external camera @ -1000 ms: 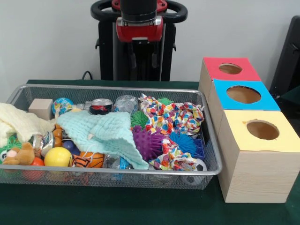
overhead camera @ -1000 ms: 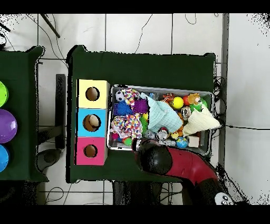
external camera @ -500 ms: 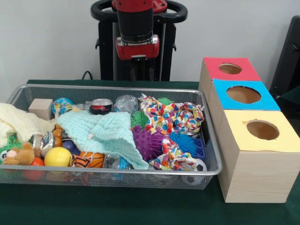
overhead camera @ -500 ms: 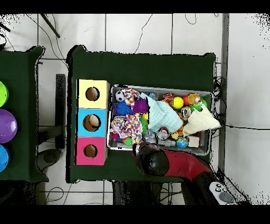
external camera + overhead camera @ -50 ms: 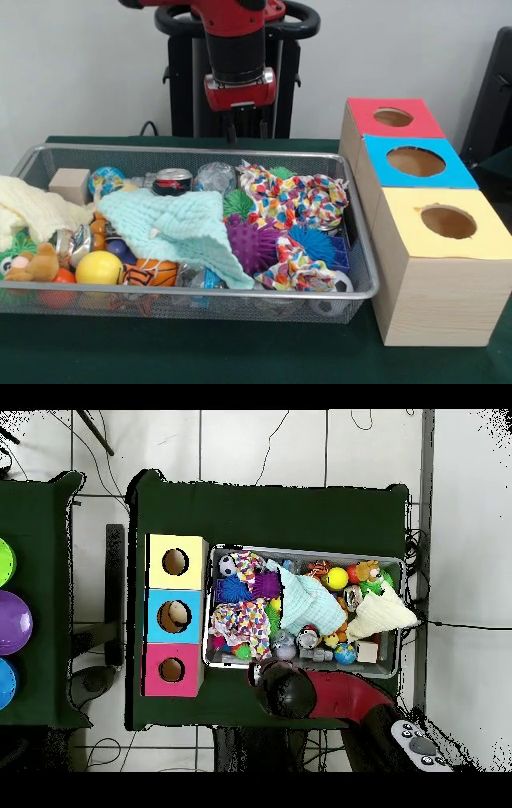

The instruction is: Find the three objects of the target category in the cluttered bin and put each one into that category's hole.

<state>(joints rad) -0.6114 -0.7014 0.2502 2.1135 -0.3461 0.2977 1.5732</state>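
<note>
**Bin full, sorting not visibly begun**

The bin point(image 5: 192, 149) sits on the green tabletop point(image 5: 160, 352), heaped to the rim. Just beside it stands a row of three boxes. The claw point(image 5: 244, 128) hangs above the bin's far edge, clear of the clutter. It is dark against the dark stand behind it, but its fingers are apart. Nothing from the bin shows under it.

The category is not named, so I cannot say which three objects are wanted. The front view shows only bare wood inside the holes. From overhead there is a pale patch in the blue box's hole, too small to read. My judgement is that all three placements are left to do, or nearly so, and the search comes first because cloths cover much of the pile.

What can be counted:

- **Boxes:** three, one hole each: red box point(image 5: 428, 122), blue box point(image 5: 382, 172), yellow box point(image 5: 416, 264).
- **Cloths:** three: cream cloth point(image 5: 32, 206), mint cloth point(image 5: 180, 228), patterned cloth point(image 5: 296, 196).
- **Spiky balls:** three: purple point(image 5: 252, 244), green point(image 5: 237, 202), blue point(image 5: 312, 242).
- **Smooth balls:** at least four: yellow ball point(image 5: 98, 268), globe ball point(image 5: 106, 180), basketball point(image 5: 152, 274), soccer ball point(image 5: 340, 282).
- **Other items:** one can point(image 5: 173, 181) in plain sight, one wooden block point(image 5: 70, 184) and one plush bear point(image 5: 32, 262).

More may lie under the cloths.
</note>
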